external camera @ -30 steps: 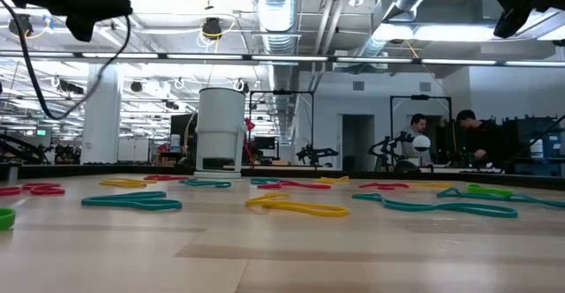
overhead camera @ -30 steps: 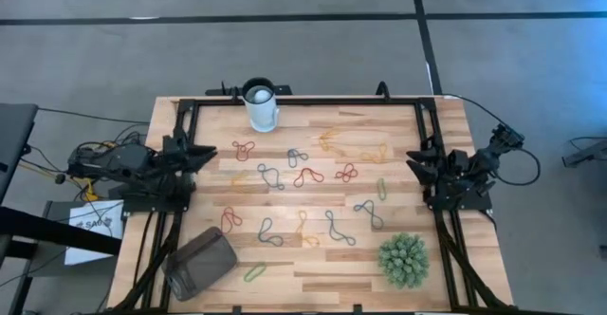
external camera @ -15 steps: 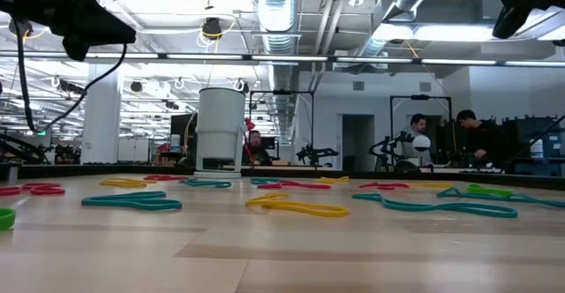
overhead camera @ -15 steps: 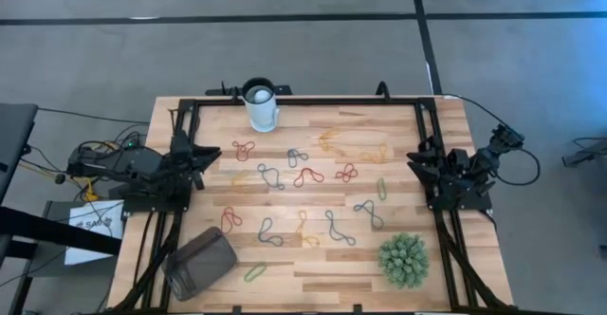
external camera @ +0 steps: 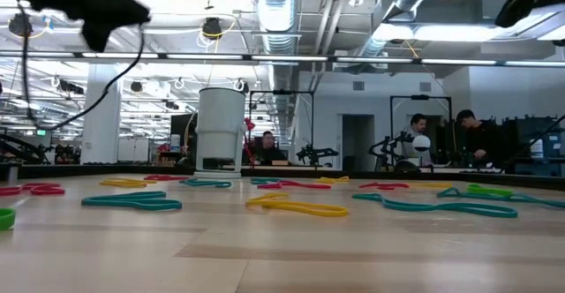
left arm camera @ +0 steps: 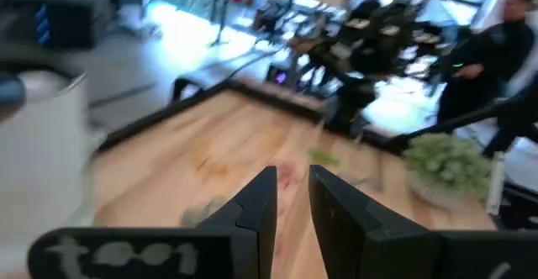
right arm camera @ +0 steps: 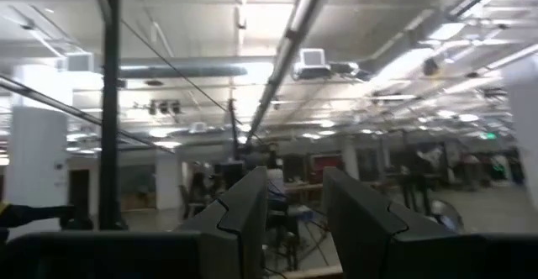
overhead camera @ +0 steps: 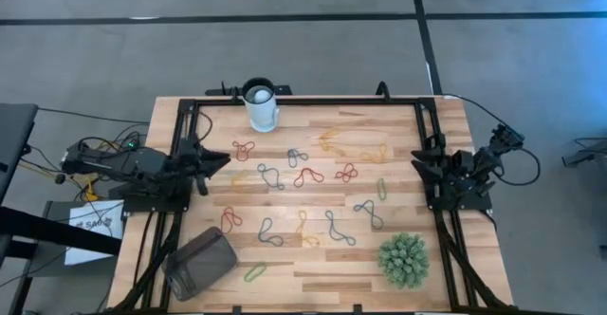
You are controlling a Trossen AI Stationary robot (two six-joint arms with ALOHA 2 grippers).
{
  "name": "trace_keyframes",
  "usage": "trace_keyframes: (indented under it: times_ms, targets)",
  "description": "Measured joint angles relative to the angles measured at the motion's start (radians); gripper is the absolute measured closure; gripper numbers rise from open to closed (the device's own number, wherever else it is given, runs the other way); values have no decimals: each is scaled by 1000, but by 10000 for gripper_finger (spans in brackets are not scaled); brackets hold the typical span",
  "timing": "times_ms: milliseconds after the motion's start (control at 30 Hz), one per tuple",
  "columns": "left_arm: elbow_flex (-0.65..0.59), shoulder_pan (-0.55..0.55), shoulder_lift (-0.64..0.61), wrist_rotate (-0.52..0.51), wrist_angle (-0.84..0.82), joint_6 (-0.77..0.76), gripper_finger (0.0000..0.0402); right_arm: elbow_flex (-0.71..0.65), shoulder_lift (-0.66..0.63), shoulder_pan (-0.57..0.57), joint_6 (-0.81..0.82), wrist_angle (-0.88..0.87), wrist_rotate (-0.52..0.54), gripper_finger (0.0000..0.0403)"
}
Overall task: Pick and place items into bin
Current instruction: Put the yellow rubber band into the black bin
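Left gripper (overhead camera: 220,157) near red band (overhead camera: 244,149), fingers slightly spread; right gripper (overhead camera: 419,159) likewise.

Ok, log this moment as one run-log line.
left gripper: open, at table's left edge, empty | right gripper: open, at right edge, empty | bands: scattered on table | bin: near-left corner

Bands (overhead camera: 307,176) lie mid-table, between cup (overhead camera: 261,106) and bin (overhead camera: 200,264)

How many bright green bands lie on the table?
2: one green band beside the bin, a second green band near the right gripper; others may be hidden.
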Motion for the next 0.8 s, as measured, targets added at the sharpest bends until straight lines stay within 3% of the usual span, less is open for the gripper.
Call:
trace_keyframes:
  times_ms: [133,233,367,533,800]
  targets:
    - [88,-1,204,54,100,132,340,0,21,-26,8,42,-6,290]
    - [187,12,350,-15,-45,124,340,1,32,-57,19,39,38,290]
    - [274,39,506,-93,-250,76,340,0,40,-93,12,10,233,290]
    - [304,48,633,-53,-400,10,340,0,41,-118,85,-119,413,290]
    - [305,62,757,35,-504,-211,340,0,41,-129,406,-377,420,290]
